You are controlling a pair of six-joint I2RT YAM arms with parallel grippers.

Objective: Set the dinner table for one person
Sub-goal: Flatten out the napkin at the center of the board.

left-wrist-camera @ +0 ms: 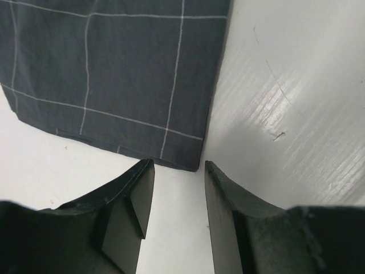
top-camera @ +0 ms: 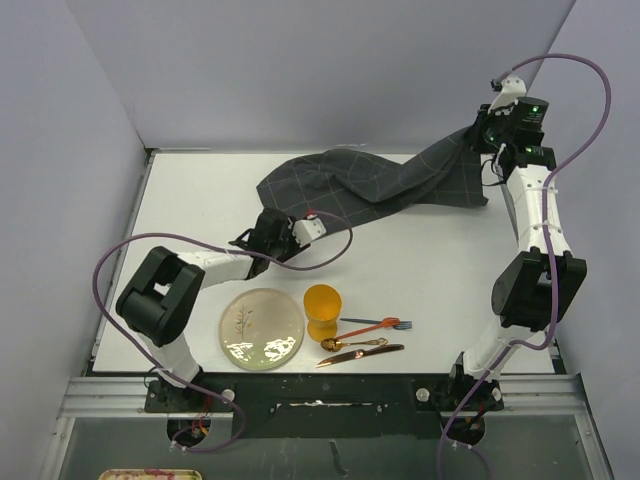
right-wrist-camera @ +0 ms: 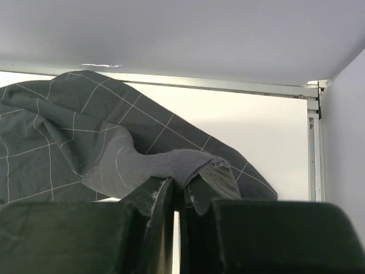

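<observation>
One plate [top-camera: 263, 328], an orange cup [top-camera: 323, 311] and cutlery [top-camera: 355, 344] lie nearest on the white desk [top-camera: 430, 270] (it carries everything). Beyond, the left hand [left-wrist-camera: 177, 168] stands parted and empty, just short of the corner of a grey cloth [left-wrist-camera: 114, 74]; farthest, the right hand [right-wrist-camera: 181, 185] pinches that cloth.

Bright, even overhead light fills all three views — shadows fall soft and short. Glare streaks the table [left-wrist-camera: 296, 108] in the left wrist view, and the plate [top-camera: 262, 328] glints. The close fingers [left-wrist-camera: 219, 211] look dark and slightly soft — the cloth [left-wrist-camera: 114, 74] keeps a crisp grid.
</observation>
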